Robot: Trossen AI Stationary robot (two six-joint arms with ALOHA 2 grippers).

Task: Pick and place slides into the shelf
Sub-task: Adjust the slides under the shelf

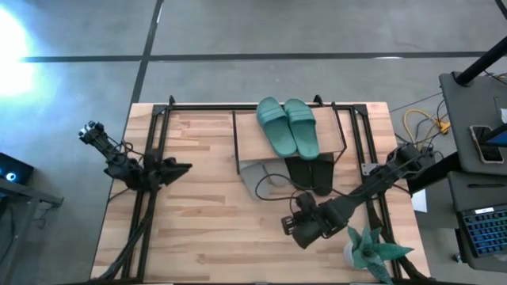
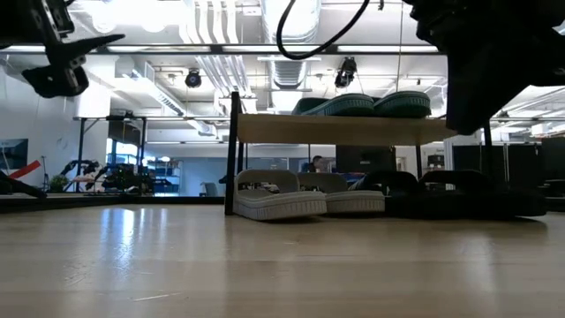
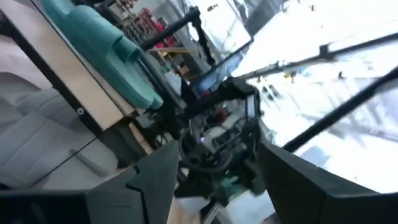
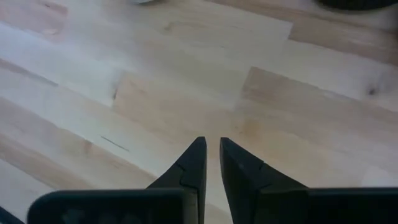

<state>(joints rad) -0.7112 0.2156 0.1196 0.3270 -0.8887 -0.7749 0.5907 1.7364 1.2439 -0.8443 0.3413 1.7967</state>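
Note:
The shelf (image 1: 261, 141) stands at the table's far middle, a wooden plank on a black wire frame. The teal slides (image 1: 287, 125) lie side by side on its plank. Under it, on the table, sit the grey slides (image 2: 300, 200) and the black slides (image 2: 441, 196). My right gripper (image 4: 211, 152) hovers shut over bare wood, near of the shelf (image 1: 295, 228), holding nothing. My left gripper (image 1: 181, 168) hangs open and raised over the table's left part, pointing toward the shelf; its wrist view shows the teal slides (image 3: 99, 37) and the grey slides (image 3: 31, 124).
A green artificial plant in a white pot (image 1: 371, 250) stands at the near right corner, close to my right arm. A black frame (image 1: 152, 150) runs along the table's edges. Bare wood (image 1: 206, 229) lies near of the shelf. A desk with a laptop (image 1: 483, 229) stands off the table's right.

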